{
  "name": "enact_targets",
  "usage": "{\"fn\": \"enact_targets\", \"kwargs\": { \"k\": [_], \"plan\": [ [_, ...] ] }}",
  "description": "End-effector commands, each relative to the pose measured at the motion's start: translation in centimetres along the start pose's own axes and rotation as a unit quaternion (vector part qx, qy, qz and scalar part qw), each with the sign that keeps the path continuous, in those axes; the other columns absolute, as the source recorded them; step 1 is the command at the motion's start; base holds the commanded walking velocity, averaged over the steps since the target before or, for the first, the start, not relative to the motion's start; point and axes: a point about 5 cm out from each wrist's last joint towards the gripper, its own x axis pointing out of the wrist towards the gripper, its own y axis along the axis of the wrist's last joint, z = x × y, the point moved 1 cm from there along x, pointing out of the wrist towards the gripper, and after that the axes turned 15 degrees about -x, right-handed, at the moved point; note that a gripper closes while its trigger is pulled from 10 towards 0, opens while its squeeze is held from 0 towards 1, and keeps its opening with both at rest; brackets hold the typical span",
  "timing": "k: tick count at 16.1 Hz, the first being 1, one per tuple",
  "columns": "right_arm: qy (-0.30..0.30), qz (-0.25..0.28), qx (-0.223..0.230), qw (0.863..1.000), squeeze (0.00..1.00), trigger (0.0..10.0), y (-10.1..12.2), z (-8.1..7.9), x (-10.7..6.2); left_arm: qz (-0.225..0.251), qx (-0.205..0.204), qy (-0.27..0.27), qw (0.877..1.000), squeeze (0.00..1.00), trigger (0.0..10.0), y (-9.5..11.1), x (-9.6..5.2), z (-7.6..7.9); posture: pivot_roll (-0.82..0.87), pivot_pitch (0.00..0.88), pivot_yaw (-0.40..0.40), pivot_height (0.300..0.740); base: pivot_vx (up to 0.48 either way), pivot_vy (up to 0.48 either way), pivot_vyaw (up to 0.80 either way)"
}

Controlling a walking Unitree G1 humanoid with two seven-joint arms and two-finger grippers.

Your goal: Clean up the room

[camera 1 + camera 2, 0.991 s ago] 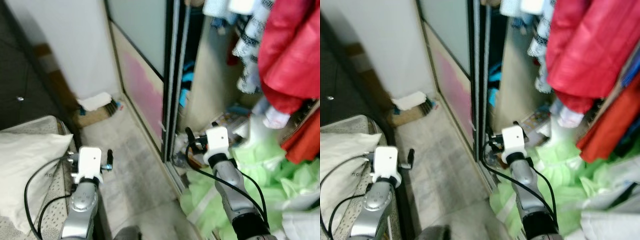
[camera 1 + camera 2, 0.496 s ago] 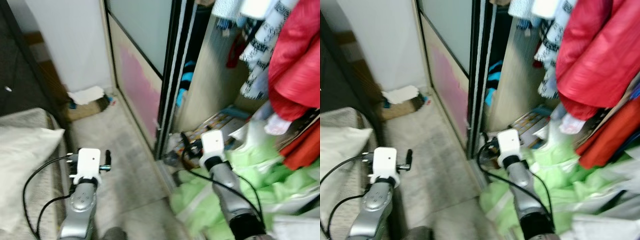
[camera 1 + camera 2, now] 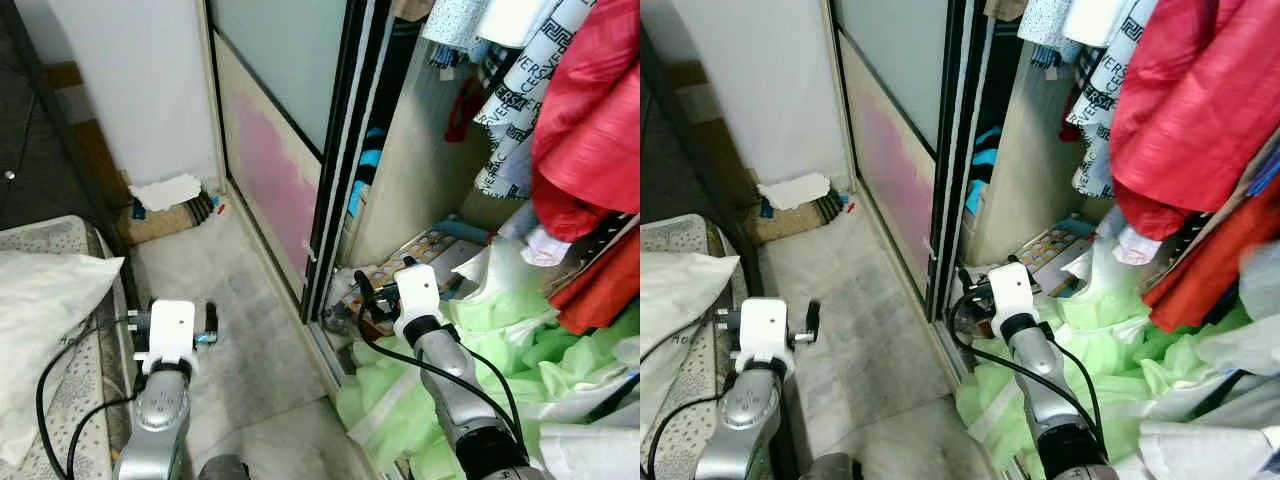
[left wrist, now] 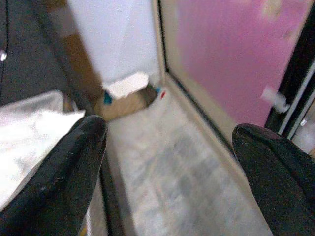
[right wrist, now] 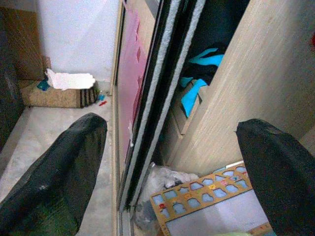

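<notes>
- I held the right gripper (image 5: 167, 162) low at the foot of the open wardrobe, its fingers (image 5: 54, 172) spread wide with nothing between them.
- Just ahead of that gripper, a stencil board (image 5: 202, 194) with cut-out shapes lay flat on the wardrobe floor, apart from both fingers.
- The black sliding-door track (image 3: 335, 190) rose just ahead and to the left of the right gripper; a pink door panel (image 3: 270, 170) stood beyond it.
- A light green sheet (image 3: 500, 350) lay crumpled under and to the right of my right arm.
- Red garments (image 3: 1200, 110) and a patterned black-and-white cloth (image 3: 520, 90) hung above and to the right of the right gripper.
- I held the left gripper (image 4: 167, 162) over the bare tiled floor (image 3: 250, 330), fingers (image 4: 69, 167) equally wide apart and empty.
- A white pillow (image 3: 45, 320) lay to the left of the left gripper.
- A scrap of white paper (image 3: 165, 190) lay on a folded brown mat well ahead of it, at the wall.
</notes>
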Motion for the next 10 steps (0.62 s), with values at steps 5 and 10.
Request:
{"fn": "enact_targets", "kwargs": {
  "k": [5, 10],
  "plan": [
    [-0.014, 0.008, -0.005, 1.000, 0.00, 10.0, 0.4, 0.8, 0.3, 0.014, -0.088, -0.027, 0.996, 0.00, 10.0, 1.6, 1.6, 0.9, 0.07, 0.000, -0.076, 0.740, 0.000, 0.000, 0.80],
    [-0.007, 0.030, -0.017, 0.999, 0.00, 10.0, 1.6, 1.0, 1.3, -0.003, -0.115, -0.010, 0.993, 0.00, 10.0, 1.2, 2.0, 0.6, 0.08, 0.008, -0.068, 0.740, 0.000, 0.000, 0.80]
  ]
}}
